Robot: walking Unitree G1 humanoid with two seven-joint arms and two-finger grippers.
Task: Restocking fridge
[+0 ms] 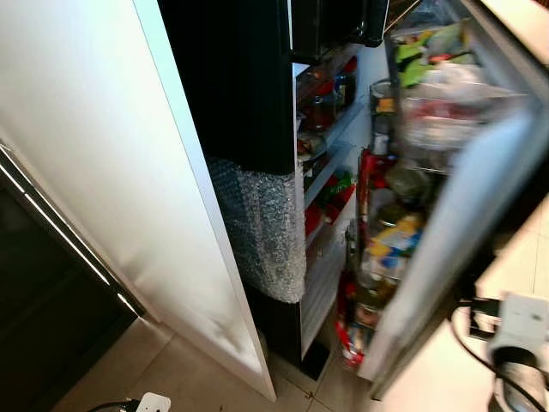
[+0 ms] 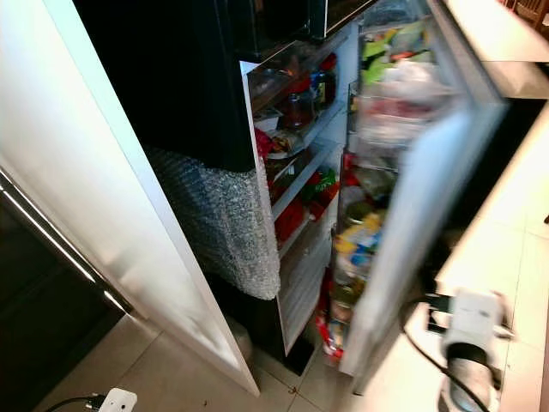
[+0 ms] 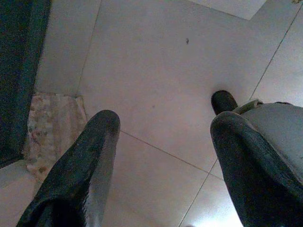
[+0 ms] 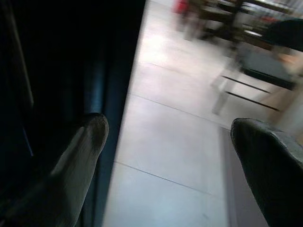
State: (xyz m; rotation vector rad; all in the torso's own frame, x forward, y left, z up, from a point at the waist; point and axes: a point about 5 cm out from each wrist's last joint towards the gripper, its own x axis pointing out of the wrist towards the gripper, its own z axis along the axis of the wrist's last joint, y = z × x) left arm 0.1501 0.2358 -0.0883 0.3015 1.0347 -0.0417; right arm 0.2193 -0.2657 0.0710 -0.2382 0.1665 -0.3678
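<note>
The fridge point(image 1: 257, 103) stands open in the upper middle of the head view, its shelves point(image 1: 330, 129) full of jars and red packets, its door point(image 1: 463, 215) swung out to the right with crowded racks (all blurred), and bubble wrap point(image 1: 262, 227) covering its dark side beside a white panel point(image 1: 111, 154). The left hand point(image 3: 163, 130) hangs over the pale tiled floor point(image 3: 156, 71) with fingers spread, holding nothing. The right hand point(image 4: 168, 127) is likewise spread and empty beside a dark edge, with the right arm point(image 1: 519, 343) at lower right.

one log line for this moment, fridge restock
fridge door: open | door racks: stocked | left claw: open, empty | right claw: open, empty
</note>
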